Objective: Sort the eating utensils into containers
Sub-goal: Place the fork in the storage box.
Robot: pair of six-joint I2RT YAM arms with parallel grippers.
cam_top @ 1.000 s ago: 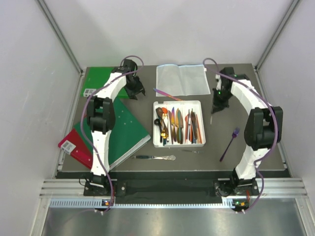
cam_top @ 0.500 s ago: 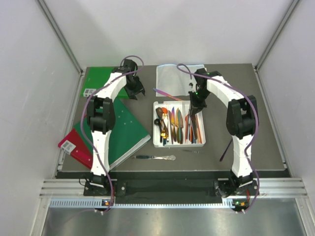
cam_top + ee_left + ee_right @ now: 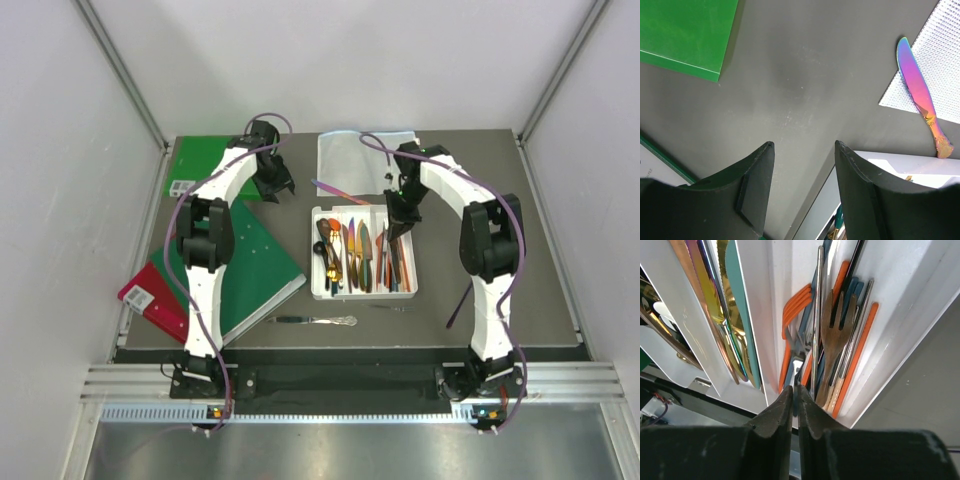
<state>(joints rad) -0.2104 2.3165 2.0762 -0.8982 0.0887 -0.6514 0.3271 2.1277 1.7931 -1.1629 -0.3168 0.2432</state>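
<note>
My right hand (image 3: 397,228) has swung in from the right of the dark worktop (image 3: 535,185) and now hangs over the right-hand compartments of the white plastic divided tray (image 3: 362,209). Its fingers are narrowed to a slit, so I judge a drop is under way, though I cannot tell if anything is still pinched. The tray sits mid-worktop, packed with slim gold, teal and orange eating utensils (image 3: 832,335); my left hand (image 3: 804,145) hovers wide and empty.

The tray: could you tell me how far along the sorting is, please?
Mostly done: the tray holds many utensils across its compartments. In hand: the right gripper is low over the compartment with forks, jaws nearly together; any grip is unclear. The left gripper is open, empty. Left: an iridescent knife, a silver knife and a purple fork lie outside it.
</note>
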